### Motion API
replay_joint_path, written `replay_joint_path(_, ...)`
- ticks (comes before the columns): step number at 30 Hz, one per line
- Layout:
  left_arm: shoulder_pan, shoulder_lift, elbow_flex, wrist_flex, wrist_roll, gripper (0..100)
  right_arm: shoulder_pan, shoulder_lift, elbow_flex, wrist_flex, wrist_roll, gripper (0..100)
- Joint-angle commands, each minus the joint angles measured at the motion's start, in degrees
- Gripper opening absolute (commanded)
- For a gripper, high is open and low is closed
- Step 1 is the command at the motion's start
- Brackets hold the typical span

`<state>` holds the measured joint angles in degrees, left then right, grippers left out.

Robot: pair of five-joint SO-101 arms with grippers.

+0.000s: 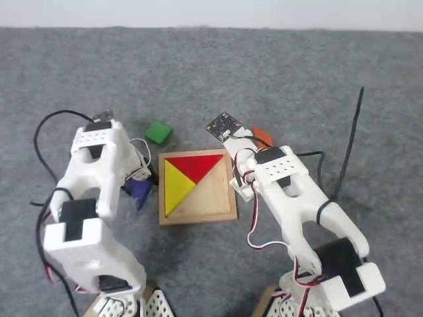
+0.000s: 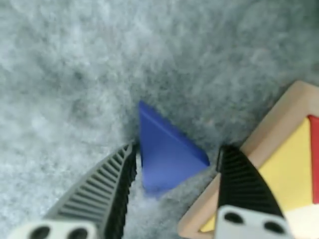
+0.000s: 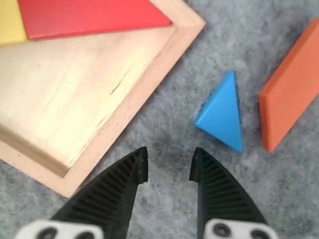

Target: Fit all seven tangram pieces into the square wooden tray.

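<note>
Left gripper (image 2: 178, 149) jaws apart, straddling blue triangle (image 2: 167, 149), frame centre, just beside tray (image 2: 279, 119) rim. Risk: one jaw may snag rim; slanted edges could squirt triangle out. Right gripper (image 3: 169, 152) apart, empty.

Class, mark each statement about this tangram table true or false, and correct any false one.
1. The wooden tray holds a red triangle and a yellow triangle. True.
2. The green piece lies in the tray. False: it lies on the grey surface outside it.
3. The left gripper is open around the dark blue triangle. True.
4. The right gripper is shut on the light blue triangle. False: it is open, the triangle lying untouched beside the orange piece.
</note>
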<state>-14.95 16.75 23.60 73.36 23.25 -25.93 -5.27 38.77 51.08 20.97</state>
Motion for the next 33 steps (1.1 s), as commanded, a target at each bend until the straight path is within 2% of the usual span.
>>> replay_joint_path(1, -0.18, 5.27, -5.58, 2.46, 1.05, 26, -0.13, -3.82, 0.00, -0.48, 0.62, 15.5)
replay_joint_path(11, -0.09, 13.10, -12.26, 9.58, 0.70, 7, -0.13, -3.74, 0.00, -0.48, 0.62, 15.5)
replay_joint_path(16, 0.09, 13.54, -12.18, 10.73, 0.35, 7, -0.13, -3.74, 0.00, -0.48, 0.62, 15.5)
replay_joint_path(21, -0.18, 13.01, -13.14, 14.33, -2.02, 16, -0.04, -3.74, 0.00, -0.48, 0.62, 15.5)
replay_joint_path(26, -0.18, 12.92, -18.33, 20.13, -11.43, 17, -0.04, -3.82, 0.00, -0.48, 0.62, 15.5)
replay_joint_path(29, -0.18, 11.25, -18.15, 20.31, -18.55, 15, -0.04, -3.82, 0.00, -0.48, 0.62, 15.5)
replay_joint_path(33, -0.18, 2.73, -13.41, 18.20, -24.00, 14, -0.04, -3.91, 0.00, -0.48, 0.62, 15.5)
